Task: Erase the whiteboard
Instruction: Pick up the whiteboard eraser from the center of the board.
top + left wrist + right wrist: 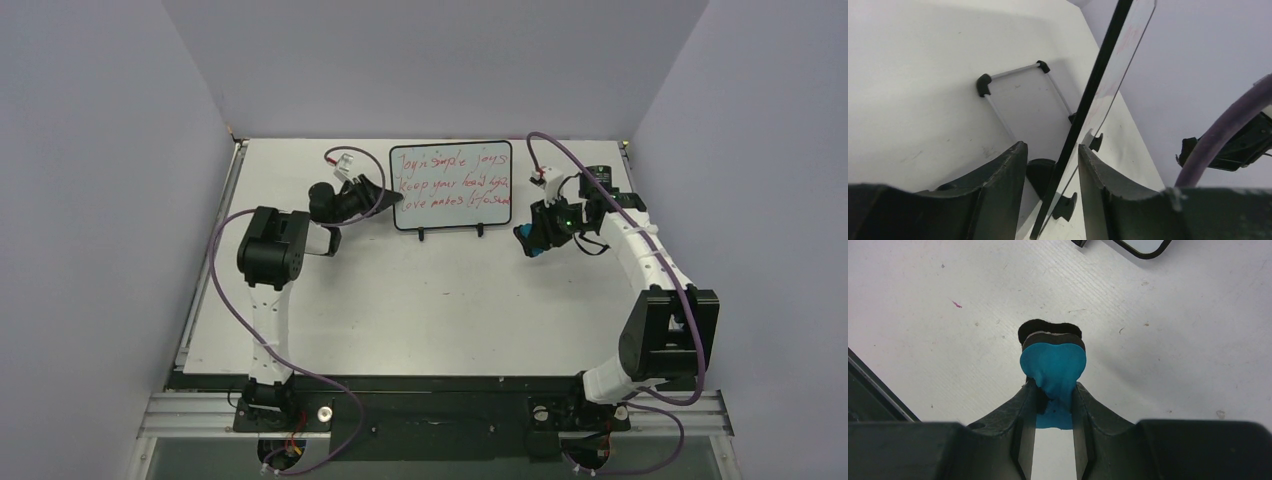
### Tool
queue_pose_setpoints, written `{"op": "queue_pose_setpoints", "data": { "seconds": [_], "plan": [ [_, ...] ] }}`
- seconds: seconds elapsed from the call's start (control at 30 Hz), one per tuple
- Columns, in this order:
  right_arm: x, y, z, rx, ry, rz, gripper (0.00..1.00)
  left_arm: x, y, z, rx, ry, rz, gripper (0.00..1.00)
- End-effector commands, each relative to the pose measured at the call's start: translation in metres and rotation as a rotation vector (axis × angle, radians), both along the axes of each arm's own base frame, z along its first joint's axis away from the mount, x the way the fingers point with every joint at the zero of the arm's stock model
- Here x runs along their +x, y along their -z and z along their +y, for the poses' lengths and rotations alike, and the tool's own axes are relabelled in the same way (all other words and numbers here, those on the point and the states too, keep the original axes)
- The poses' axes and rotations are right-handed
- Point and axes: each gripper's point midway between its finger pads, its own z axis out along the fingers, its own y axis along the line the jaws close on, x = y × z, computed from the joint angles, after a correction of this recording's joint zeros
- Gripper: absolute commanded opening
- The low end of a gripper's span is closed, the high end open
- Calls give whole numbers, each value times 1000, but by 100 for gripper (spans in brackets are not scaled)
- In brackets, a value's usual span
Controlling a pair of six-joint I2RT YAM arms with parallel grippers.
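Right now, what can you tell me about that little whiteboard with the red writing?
The whiteboard is a small white rectangle in a thin black frame with rounded corners. It carries three lines of red handwriting, none wiped yet. It stands propped on a wire stand toward the back of the table. The left gripper straddles its left edge, one finger on each side, not yet clamped.

We take this for a robotics lab test cell. Plain grey partition walls (100,200) box in a white table (430,300) on three sides. A left arm (272,250) and a right arm (650,330) are bolted to a metal frame (190,412) at its near edge, trailing purple cables (214,258).
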Motion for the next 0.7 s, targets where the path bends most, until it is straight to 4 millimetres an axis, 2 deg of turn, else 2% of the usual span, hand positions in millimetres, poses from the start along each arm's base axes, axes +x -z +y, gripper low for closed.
{"op": "queue_pose_setpoints", "data": {
  "seconds": [0.0,0.23,0.27,0.3,0.43,0.67],
  "plan": [
    [3,-3,5,8,-33,-19,2,3,-42,-22,-62,87,-165,36],
    [3,-3,3,4,-34,-19,2,1,-44,-29,-109,113,-183,15],
    [3,-3,3,4,-34,-17,2,0,-45,-30,-109,118,-188,5],
    [3,-3,3,4,-34,-17,2,0,-46,-30,-110,120,-196,1],
    [2,-4,3,8,-36,-16,2,-2,-59,-29,-105,116,-247,0],
    [0,-9,5,18,-46,-25,2,4,-128,-24,-7,67,-441,0]
  ]
}}
